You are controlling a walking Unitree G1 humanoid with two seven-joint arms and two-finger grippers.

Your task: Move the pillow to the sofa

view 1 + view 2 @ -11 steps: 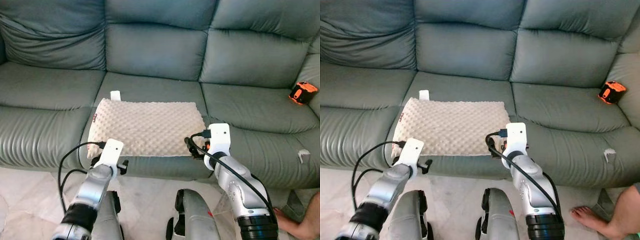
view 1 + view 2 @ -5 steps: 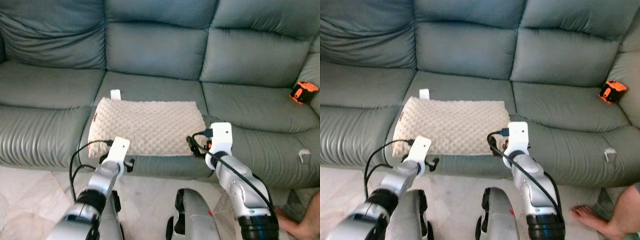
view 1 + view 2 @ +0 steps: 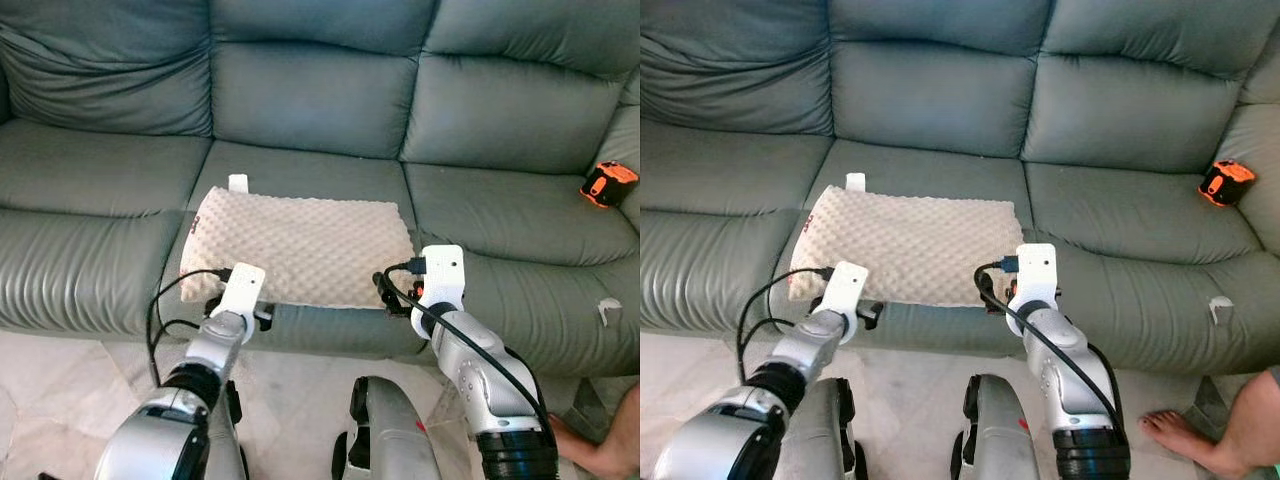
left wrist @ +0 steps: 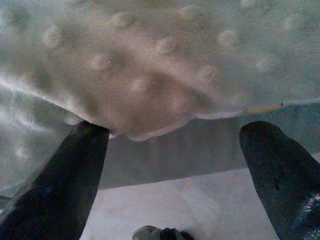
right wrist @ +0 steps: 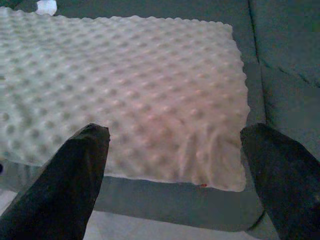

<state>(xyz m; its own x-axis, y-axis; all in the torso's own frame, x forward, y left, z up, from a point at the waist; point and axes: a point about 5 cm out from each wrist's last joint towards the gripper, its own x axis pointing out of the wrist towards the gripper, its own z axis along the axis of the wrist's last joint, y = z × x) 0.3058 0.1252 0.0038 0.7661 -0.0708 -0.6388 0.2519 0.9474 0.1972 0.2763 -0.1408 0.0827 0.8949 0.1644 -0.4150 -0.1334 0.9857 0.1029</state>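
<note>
From my remote station, the grey-green leather sofa (image 3: 320, 110) spans the head view, and the beige dimpled pillow (image 3: 305, 245) lies flat on its middle seat cushion, the near edge just past the seat's front lip. I judge the placement not yet done; doing this step well means bringing both grippers in at the near corners, low and level, so no finger catches the soft hem and drags the pillow off the edge. The left gripper (image 4: 175, 170) sits at the pillow's near-left edge with fingers spread wide, one finger (image 4: 65, 185) touching the underside of the hem, so I would take hold on that side first. The right gripper (image 5: 175, 170) hovers at the near-right corner, fingers wide and holding nothing. The pillow looks plush, covered in raised dots, with a white tag (image 3: 238, 182) at its far-left corner. An orange-and-black tape measure (image 3: 607, 183) rests on the right seat, well apart; a person's bare foot (image 3: 1175, 432) shows on the floor.
</note>
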